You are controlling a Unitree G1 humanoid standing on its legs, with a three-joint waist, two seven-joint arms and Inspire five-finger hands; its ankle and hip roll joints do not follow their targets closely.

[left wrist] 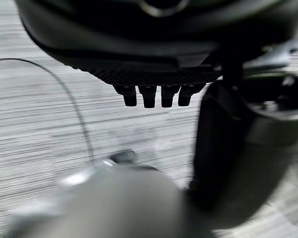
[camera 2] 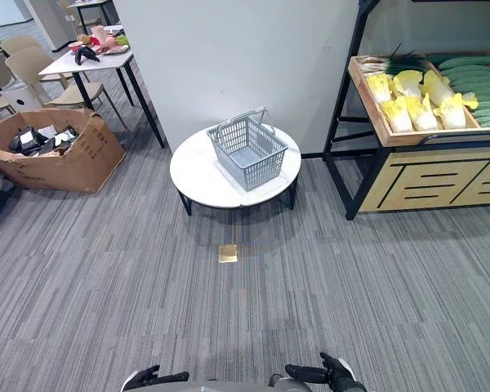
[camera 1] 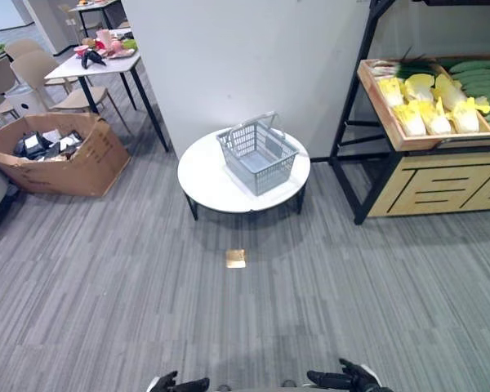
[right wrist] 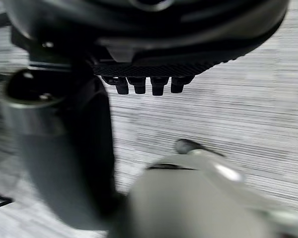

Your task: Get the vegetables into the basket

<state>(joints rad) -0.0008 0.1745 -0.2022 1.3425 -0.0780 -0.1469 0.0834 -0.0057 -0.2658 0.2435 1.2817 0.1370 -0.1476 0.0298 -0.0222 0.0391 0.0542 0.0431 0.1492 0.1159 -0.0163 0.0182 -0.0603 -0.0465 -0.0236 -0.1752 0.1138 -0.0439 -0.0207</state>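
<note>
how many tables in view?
3. A round white table holding the grey basket ahead at centre; a white rectangular table at the back left with items on it; part of another table behind that one. More may be hidden.

no readable text, label or number anywhere here. the grey basket (camera 1: 257, 153) on the round white table (camera 1: 204, 181) carries no legible marking, the cardboard box (camera 1: 82, 159) shows no print that can be made out, and the small tan square on the floor (camera 1: 235, 259) is blank as far as can be seen.
</note>
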